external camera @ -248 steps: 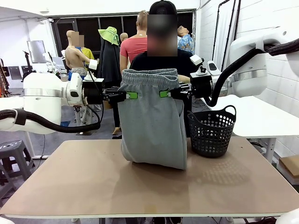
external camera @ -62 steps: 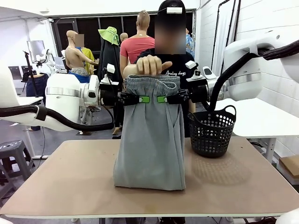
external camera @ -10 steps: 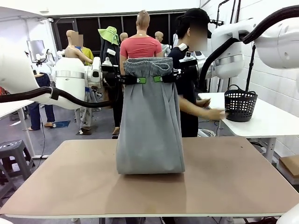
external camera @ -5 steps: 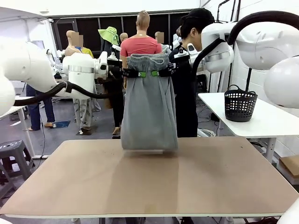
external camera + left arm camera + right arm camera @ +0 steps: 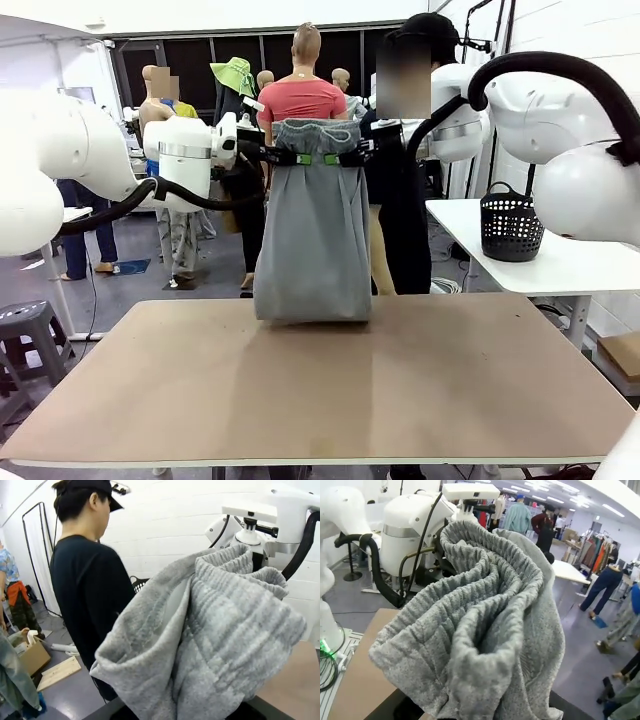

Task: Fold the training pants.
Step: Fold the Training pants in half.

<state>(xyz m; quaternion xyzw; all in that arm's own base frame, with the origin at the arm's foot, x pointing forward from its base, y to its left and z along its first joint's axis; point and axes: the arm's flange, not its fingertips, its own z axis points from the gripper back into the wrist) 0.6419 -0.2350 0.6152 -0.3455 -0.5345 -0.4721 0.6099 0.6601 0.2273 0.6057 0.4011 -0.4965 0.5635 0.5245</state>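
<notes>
Well, both grippers pinched the waistband of the training pants (image 5: 313, 235), left gripper (image 5: 300, 159) and right gripper (image 5: 330, 159) close together, the cloth hanging over the table's (image 5: 320, 400) far edge. Uneven lowering could have bunched it or dropped the hem behind the table.

The training pants (image 5: 313, 235) are soft grey cloth – matt, a little fuzzy, with a speckled knit; in the right wrist view the gathered waistband (image 5: 485, 587) at the centre looks ribbed and rougher. The table (image 5: 330, 385) in the lower half of the front view has a smooth, matt tan top. The basket (image 5: 515, 222) at the right looks like black plastic mesh. The robot arm shells (image 5: 585, 120) at upper right are white, glossy plastic – light shines on them.
</notes>
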